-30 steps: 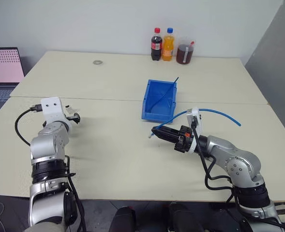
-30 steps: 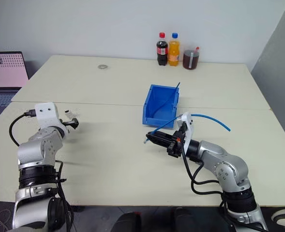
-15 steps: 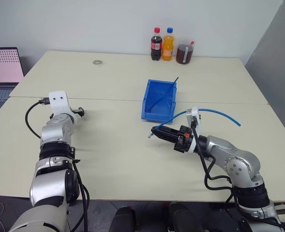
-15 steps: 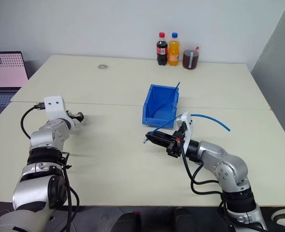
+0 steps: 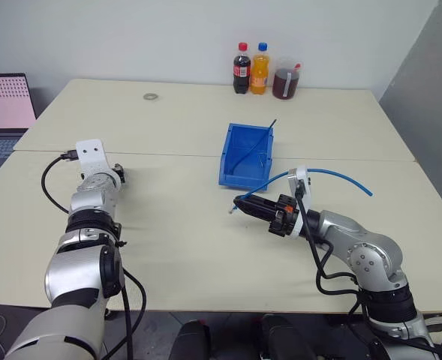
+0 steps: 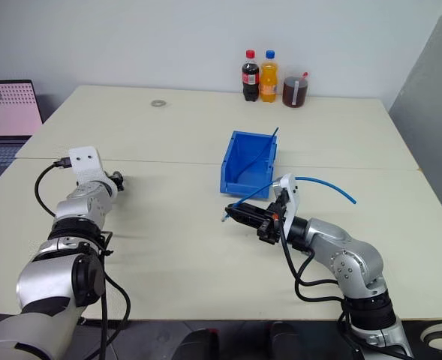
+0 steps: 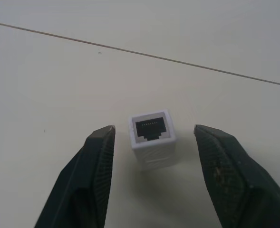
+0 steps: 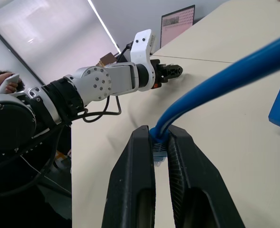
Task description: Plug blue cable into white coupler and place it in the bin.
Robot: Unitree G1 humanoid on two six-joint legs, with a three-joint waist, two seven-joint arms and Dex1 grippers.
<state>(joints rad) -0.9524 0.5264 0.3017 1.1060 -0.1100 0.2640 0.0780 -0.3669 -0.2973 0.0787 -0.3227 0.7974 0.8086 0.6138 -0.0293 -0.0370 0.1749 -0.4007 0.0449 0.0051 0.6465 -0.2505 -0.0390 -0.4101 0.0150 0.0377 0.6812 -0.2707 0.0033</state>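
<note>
A: Looking first at the left gripper (image 7: pixel 151 142). Standing open, one black finger on each side of the white coupler (image 7: pixel 152 137), not touching it. Lying on the cream table (image 5: pixel 175 225), the coupler, at the left side, with its dark socket facing the wrist camera.

B: And seeing the same gripper in the head view, low over the tabletop, just near of the seam between the two table halves. Not making out the coupler itself from there.

A: Turning now to the right gripper (image 8: pixel 159 142). Pinching closed on the blue cable (image 5: pixel 333 174), close to its plug end. Pointing to the left, a little above the table, near of the bin (image 5: pixel 232 169).

B: Running from those fingers to the right in an arc, the cable, its free end hanging over the right part of the table. Sitting in the middle of the table, the bin, bright blue, with another thin blue cord leaning inside it.

A: Standing at the far edge: two bottles (image 5: pixel 260 71), one dark, one orange, and a jug of brown liquid. Showing at the far left, a laptop (image 5: pixel 7 101) with a pink screen.

B: Also lying far on the table, a small metal ring (image 5: pixel 151 96).
</note>
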